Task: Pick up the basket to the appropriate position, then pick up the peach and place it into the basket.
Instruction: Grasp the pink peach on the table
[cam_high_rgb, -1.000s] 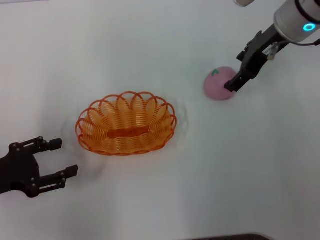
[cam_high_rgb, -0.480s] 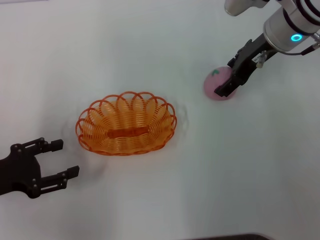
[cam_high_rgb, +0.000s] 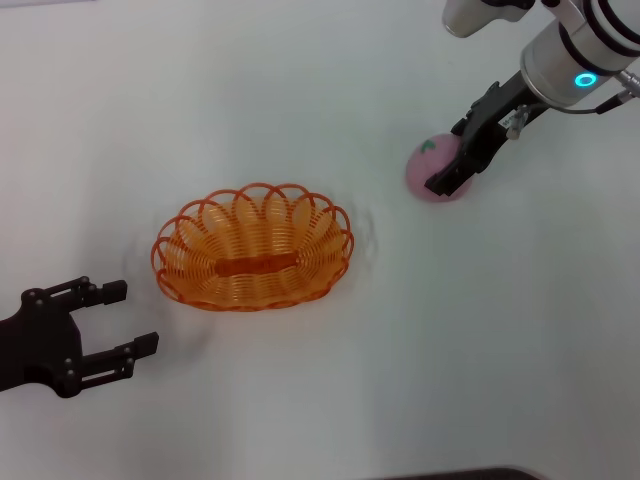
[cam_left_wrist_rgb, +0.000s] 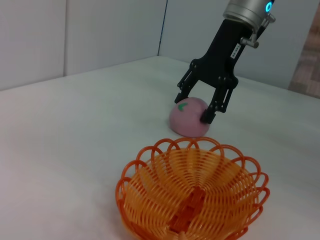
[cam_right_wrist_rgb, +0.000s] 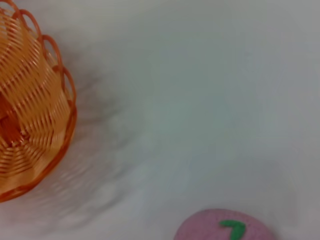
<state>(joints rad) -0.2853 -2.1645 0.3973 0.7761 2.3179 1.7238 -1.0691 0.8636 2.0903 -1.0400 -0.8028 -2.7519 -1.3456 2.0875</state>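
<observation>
Basket (cam_high_rgb: 252, 248) sits empty, well apart from the right gripper. Left gripper (cam_high_rgb: 118, 318) idle, jaws spread, near basket's end. Right gripper (cam_left_wrist_rgb: 200, 104) w/ jaws spread, straddling peach (cam_left_wrist_rgb: 189, 117): drop lower, center it, then close gently.

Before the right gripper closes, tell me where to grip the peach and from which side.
Grip the peach across its round middle, coming down from above. It sits alone on the table, and the right gripper is open, fingers already either side, so likely just lower and close.
</observation>
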